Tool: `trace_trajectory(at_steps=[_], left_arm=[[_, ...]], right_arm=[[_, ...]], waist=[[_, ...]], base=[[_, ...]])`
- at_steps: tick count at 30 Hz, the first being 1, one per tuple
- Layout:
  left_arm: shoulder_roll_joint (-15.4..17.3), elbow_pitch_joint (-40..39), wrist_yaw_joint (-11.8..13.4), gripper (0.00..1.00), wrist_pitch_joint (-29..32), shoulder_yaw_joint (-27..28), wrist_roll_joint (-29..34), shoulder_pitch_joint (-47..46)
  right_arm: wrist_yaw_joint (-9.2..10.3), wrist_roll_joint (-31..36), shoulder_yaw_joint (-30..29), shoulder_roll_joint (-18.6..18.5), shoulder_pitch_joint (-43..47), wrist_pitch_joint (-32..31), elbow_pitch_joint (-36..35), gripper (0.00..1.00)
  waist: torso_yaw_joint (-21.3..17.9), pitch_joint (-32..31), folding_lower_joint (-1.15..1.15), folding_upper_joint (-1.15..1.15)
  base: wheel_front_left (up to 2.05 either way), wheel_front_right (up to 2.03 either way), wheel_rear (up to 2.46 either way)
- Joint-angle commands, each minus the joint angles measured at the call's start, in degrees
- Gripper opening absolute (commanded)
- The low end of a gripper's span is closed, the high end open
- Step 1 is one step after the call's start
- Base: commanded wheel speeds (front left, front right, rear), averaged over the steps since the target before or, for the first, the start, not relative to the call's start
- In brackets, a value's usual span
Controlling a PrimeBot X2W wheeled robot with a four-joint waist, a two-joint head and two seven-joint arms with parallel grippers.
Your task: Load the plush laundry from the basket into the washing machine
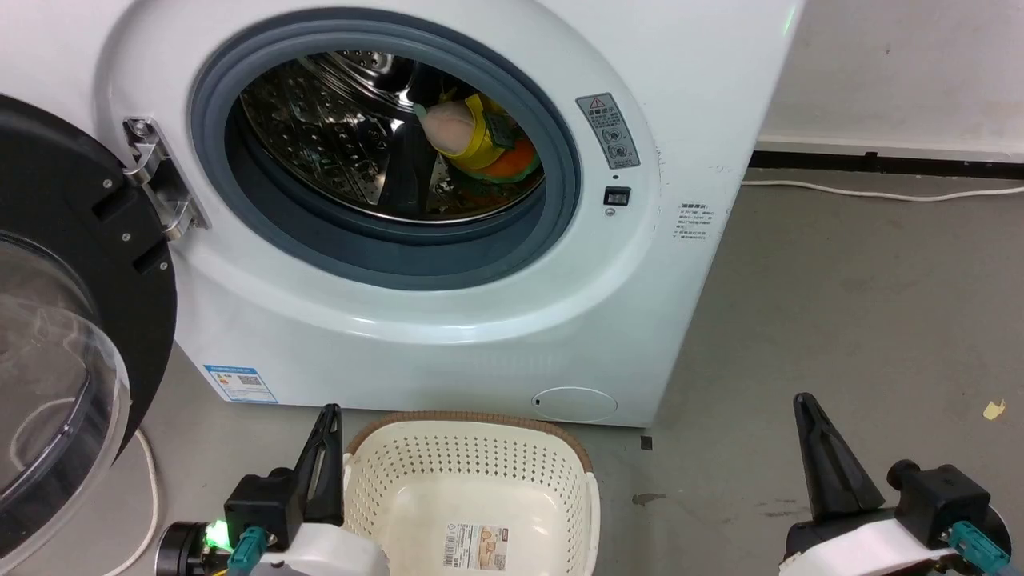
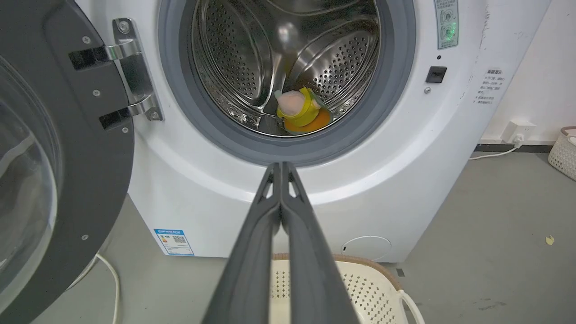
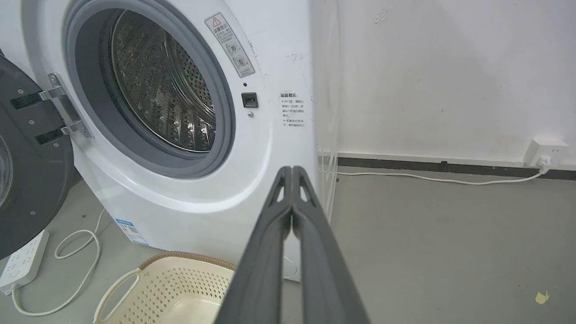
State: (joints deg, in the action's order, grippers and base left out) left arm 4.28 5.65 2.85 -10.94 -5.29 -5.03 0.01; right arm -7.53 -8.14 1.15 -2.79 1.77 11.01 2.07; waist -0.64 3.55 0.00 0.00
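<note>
Grey concrete floor (image 1: 840,304) meets a white wall at a dark skirting. On it stands the washer (image 1: 448,320), its black-rimmed door (image 1: 72,320) swung wide to the left on a steel hinge — the porthole open onto the drum (image 1: 320,136). Low in the drum, right of middle, lies the plush (image 1: 480,144): a pale pink piece against the yellow, green and orange bun. Just before the washer's lower front edge sits the basket (image 1: 472,419), a sticker (image 1: 478,546) on its bottom. The left gripper (image 1: 330,410) hangs just beside the basket's left rim, fingers pressed together on nothing; the right gripper (image 1: 802,398) — well apart from the basket, over bare floor — is likewise clenched and holds nothing. A white cable (image 1: 880,192) runs along the wall's foot, and a yellow scrap (image 1: 994,410) lies near the right edge.
</note>
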Motion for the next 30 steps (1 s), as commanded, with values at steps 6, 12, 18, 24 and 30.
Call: trace_trajectory(at_steps=[6, 12, 18, 24, 30], left_arm=[[-0.3, -0.7, -0.4, 0.00, 1.0, 0.5, 0.9, 0.0], [-0.4, -1.0, -0.6, 0.00, 1.7, 0.8, 1.2, 0.0], [-0.5, -1.3, -0.7, 0.00, 2.2, 1.1, 1.4, 0.0], [-0.5, -1.6, -0.9, 0.00, 2.9, 1.5, 1.7, 0.0], [-0.6, -2.0, -1.1, 0.00, 3.6, 1.8, 2.0, 0.0]], right_arm=[[0.01, 0.8, -0.2, 0.0, -0.5, -1.0, -0.4, 0.00], [0.02, 1.3, -0.2, 0.0, -0.6, -1.7, -0.6, 0.00], [0.02, 1.7, -0.3, 0.0, -0.7, -2.2, -0.6, 0.00], [0.02, 2.3, -0.4, 0.0, -0.8, -3.0, -0.8, 0.00], [0.02, 2.8, -0.4, 0.0, -0.9, -3.7, -0.9, 0.00]], waist=[[0.0, -0.2, 0.00, 0.00], [0.1, -0.5, 0.00, 0.00], [0.1, -0.7, 0.00, 0.00], [0.2, -0.9, 0.00, 0.00], [0.2, -1.1, 0.00, 0.00]], base=[[0.00, 0.00, 0.00], [0.00, 0.00, 0.00], [0.00, 0.00, 0.00], [0.00, 0.00, 0.00], [0.00, 0.00, 0.00]])
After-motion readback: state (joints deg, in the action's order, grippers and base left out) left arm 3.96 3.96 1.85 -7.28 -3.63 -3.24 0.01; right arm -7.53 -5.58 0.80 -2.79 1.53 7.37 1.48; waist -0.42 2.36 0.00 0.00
